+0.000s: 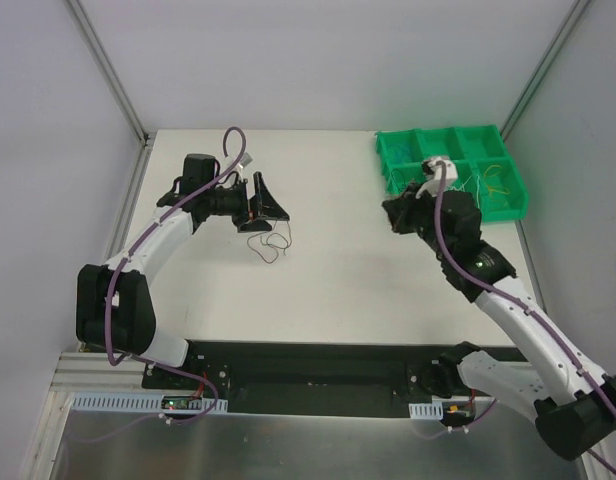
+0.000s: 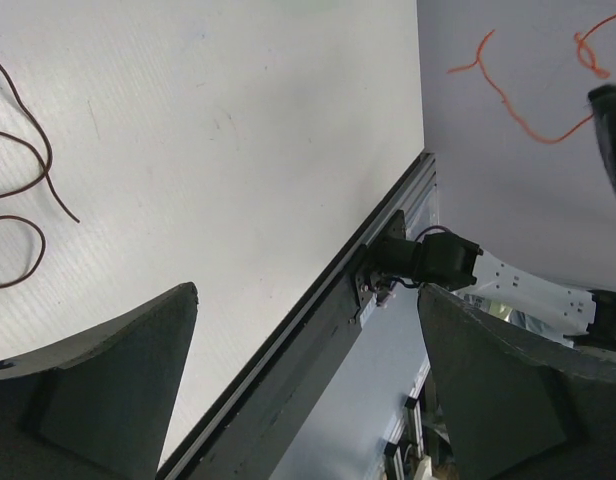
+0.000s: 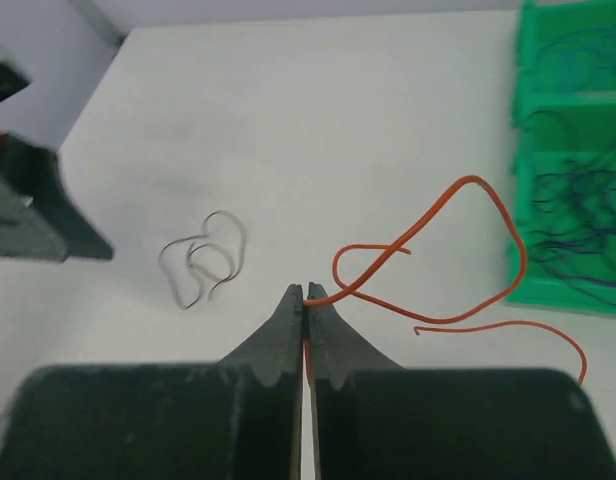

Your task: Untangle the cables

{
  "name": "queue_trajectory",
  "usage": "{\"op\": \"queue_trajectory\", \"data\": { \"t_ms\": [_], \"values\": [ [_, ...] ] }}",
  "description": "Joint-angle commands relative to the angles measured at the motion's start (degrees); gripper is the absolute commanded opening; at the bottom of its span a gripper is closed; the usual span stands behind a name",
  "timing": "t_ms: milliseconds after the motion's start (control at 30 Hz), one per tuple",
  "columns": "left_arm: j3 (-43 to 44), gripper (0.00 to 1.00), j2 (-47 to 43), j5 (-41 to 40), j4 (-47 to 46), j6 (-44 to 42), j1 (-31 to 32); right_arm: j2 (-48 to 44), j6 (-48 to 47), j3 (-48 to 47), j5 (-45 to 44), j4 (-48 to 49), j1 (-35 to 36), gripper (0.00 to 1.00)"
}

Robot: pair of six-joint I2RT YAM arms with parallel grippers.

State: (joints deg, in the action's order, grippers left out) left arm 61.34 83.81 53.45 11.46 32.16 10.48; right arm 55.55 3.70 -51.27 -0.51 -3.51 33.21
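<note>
Right wrist view: right claw point(image 3: 305, 296) pinches a looping thin orange wire point(image 3: 474, 180); left claw point(image 2: 306, 298) gapes wide.

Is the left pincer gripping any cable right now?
No, the left pincer stands wide open with nothing between its fingers, and the dark cable lies loose on the table.

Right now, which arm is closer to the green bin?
Right. The right fingers, pinching an orange wire, sit just beside the bin; the left fingers are far off across the table.
</note>
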Motion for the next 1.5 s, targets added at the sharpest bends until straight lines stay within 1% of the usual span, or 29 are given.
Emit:
{"op": "queue_trajectory", "data": {
  "t_ms": [0, 67, 167, 267, 367, 433, 567, 767, 800, 933, 1033, 1267, 1467],
  "values": [
    [0.0, 0.91, -1.1, 1.5, -1.1, -1.2, 0.0, -2.1, -3.4, -6.5, -11.9, -9.0, -7.1, 0.00],
    [-0.1, 0.92, -1.1, 1.4, -1.1, -1.2, 0.0, -0.5, -3.1, -9.5, -13.4, -10.3, -11.0, 0.00],
    [0.0, 0.92, -1.0, 1.7, -1.3, -0.9, 0.1, 3.9, -1.3, -14.4, -11.9, -10.4, -17.5, 0.01],
    [-0.2, 0.92, -0.7, 2.2, -1.4, -0.6, 0.4, 10.7, 0.4, -20.1, -9.4, -8.6, -22.4, 0.00],
    [-0.4, 0.92, -0.4, 2.7, -1.9, -0.1, 0.6, 17.9, 1.0, -26.1, -7.7, -4.9, -26.0, 0.00],
    [-0.4, 0.92, -0.2, 2.9, -2.2, 0.1, 0.9, 24.0, 1.5, -30.7, -7.0, -3.2, -28.0, 0.00],
    [-0.4, 0.93, 0.3, 3.2, -2.3, 0.1, 1.2, 36.7, 2.1, -43.5, -4.4, -1.2, -31.5, 0.00],
    [-0.3, 0.92, 1.7, 3.9, -2.2, 0.2, 1.2, 56.7, 4.6, -63.8, 2.3, -0.7, -35.1, 0.00],
    [-0.3, 0.92, 1.9, 4.1, -2.3, 0.3, 1.2, 60.4, 5.1, -66.3, 3.3, -0.4, -35.5, 0.01],
    [-0.3, 0.92, 2.6, 4.4, -2.3, 0.2, 1.1, 69.6, 7.7, -75.0, 7.0, 0.5, -36.5, 0.01],
    [-0.3, 0.92, 3.1, 4.6, -2.3, 0.2, 1.1, 73.8, 9.0, -77.3, 8.3, 2.3, -36.8, 0.03],
    [-0.3, 0.91, 4.0, 4.5, -2.3, 0.0, 1.1, 77.9, 10.0, -75.7, 7.8, 5.4, -36.7, 0.06],
    [-0.3, 0.91, 3.9, 4.3, -2.3, -0.4, 1.0, 78.8, 7.6, -74.5, 5.2, 0.4, -36.7, 0.10]
  ]
}}
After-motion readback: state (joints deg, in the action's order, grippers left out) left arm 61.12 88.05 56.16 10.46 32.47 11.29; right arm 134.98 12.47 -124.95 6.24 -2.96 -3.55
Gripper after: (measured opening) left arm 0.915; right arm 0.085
